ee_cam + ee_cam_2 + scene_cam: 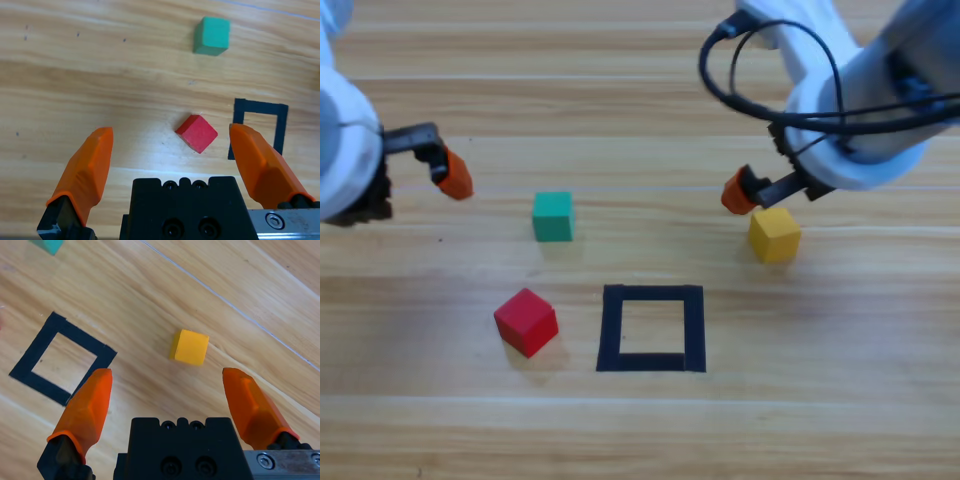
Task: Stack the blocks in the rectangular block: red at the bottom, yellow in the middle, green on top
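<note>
The red cube (pixel 526 321) lies left of the black tape outline (pixel 611 328), turned at an angle; only bare wood shows inside the outline. The green cube (pixel 553 216) sits behind the red one. The yellow cube (pixel 774 234) is behind and to the right of the outline. My left gripper (pixel 448 174) hangs open at the left edge, above the table; its wrist view shows the red cube (pixel 196 133) ahead of its jaws, the green cube (pixel 212 35) and the outline (pixel 260 106) beyond. My right gripper (pixel 742 190) is open just behind the yellow cube (pixel 189 347), beside the outline (pixel 85 337).
A black cable (pixel 750 85) loops over the right arm at the top right. The wooden table (pixel 640 430) carries only the three cubes and the tape outline.
</note>
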